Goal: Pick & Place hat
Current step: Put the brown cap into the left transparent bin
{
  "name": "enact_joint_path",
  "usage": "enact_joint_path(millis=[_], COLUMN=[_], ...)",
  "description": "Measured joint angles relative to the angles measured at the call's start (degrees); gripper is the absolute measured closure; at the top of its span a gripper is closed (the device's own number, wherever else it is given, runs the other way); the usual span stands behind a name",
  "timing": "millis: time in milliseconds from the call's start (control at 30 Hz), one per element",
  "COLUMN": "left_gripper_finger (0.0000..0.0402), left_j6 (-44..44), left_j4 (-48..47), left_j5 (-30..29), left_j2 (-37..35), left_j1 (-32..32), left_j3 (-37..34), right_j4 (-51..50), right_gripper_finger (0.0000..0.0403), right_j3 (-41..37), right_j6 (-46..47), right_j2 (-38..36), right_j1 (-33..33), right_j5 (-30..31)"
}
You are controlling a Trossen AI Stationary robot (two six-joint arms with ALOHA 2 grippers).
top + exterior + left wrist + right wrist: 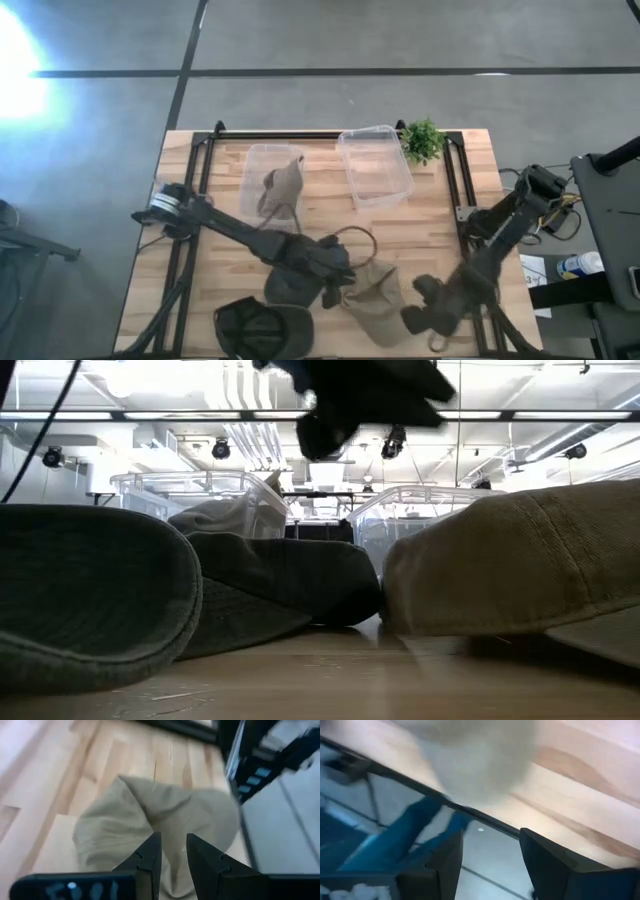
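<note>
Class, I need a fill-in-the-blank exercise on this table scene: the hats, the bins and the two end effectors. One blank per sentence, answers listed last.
1. The left clear plastic bin holds one ____.
2. The right clear plastic bin holds ____ hats.
3. The left end effector hangs over the ____ fabric hat.
4. The small green plant stands at the table's far ____ corner.

Missing words: hat; no; tan; right

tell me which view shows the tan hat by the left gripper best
The left wrist view: the tan hat fills the frame just past the left gripper, folds clear. The high view shows it small, partly under the arm. The low view shows only its side. The right wrist view shows a pale blur, likely it.
</note>
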Motion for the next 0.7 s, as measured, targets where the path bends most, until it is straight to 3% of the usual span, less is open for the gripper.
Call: enact_joint_path(millis=[333,567,700], left_gripper_finger=[0.0317,0.0317,0.0317], left_j6=[9.8,1.1,-1.5], left_j4=[-5.9,-22.3,-22.8], left_j5=[0.7,2.6,2.6], left_j2=[12.9,15.8,14.4], left_j1=[1.0,2.2,0.7], left_j3=[7.9,9.0,6.1], right_j4=[5.0,10.0,11.6], right_gripper_finger=[0.0211,0.0211,0.0211], right_j3=[-0.7,-1.1,-1.2], right_j6=[3.0,6.7,7.4], right_j2=[4.7,9.0,11.5], right_j1=[6.0,6.3,6.1], right_j5=[-2.6,-0.3,3.1])
